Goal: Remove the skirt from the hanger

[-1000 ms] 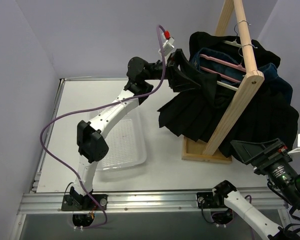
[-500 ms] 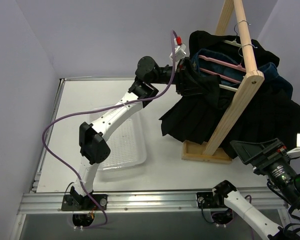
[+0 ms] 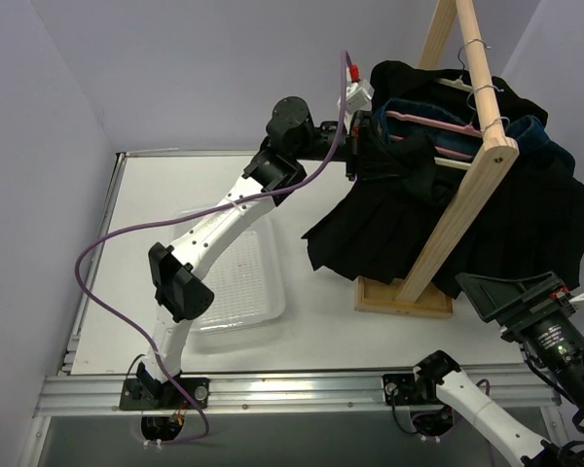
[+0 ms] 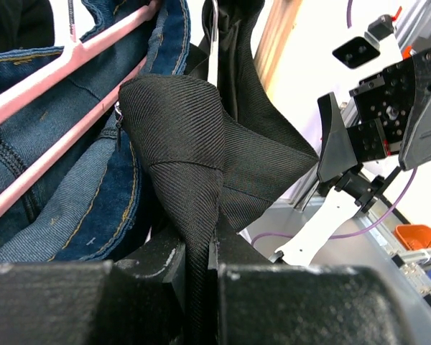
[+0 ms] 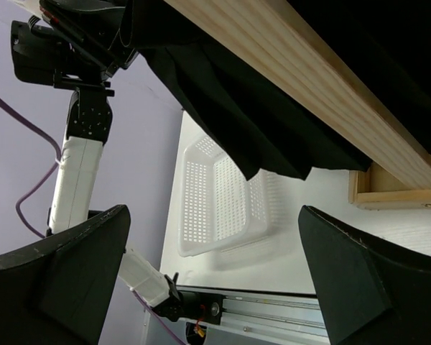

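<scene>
The black pleated skirt [image 3: 370,233] hangs on the wooden rack and flares down to the left. Its top fold [image 4: 194,136] runs down between the jaws of my left gripper [image 4: 199,251], which is shut on this fabric. In the top view the left gripper [image 3: 362,146] sits high at the skirt's upper left edge. A cream bar of the hanger [image 3: 451,163] shows beside the rack post, and a pale strip of the hanger [image 4: 212,43] rises above the fold. My right gripper [image 3: 511,292] hangs open, low and to the right of the rack, holding nothing [image 5: 212,212].
A pink hanger [image 3: 428,125] carries a blue denim garment [image 4: 43,144] right beside the skirt. The slanted wooden rack post [image 3: 467,185] and its base box [image 3: 399,297] stand in front. A white perforated basket [image 3: 238,282] lies on the table at left.
My left gripper moved right into the top of the skirt and closed on its fabric. The skirt's hem shifted slightly. The right arm barely moved.
</scene>
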Robot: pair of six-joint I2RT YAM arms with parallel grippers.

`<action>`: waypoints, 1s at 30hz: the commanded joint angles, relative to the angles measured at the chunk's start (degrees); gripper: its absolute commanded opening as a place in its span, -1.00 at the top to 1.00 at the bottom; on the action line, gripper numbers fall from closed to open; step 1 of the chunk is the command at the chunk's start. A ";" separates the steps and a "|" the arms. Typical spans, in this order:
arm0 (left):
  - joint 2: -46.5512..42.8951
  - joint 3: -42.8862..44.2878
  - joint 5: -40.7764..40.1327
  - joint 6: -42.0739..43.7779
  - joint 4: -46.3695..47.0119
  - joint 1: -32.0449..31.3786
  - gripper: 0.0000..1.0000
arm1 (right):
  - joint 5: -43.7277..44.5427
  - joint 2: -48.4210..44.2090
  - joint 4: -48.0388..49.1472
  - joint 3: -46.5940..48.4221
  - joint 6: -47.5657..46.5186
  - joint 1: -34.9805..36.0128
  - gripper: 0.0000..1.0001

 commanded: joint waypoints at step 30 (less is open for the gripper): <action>12.49 27.79 -4.94 -9.38 -10.61 -1.15 0.95 | 0.90 4.65 3.29 3.24 -2.51 -0.43 -1.00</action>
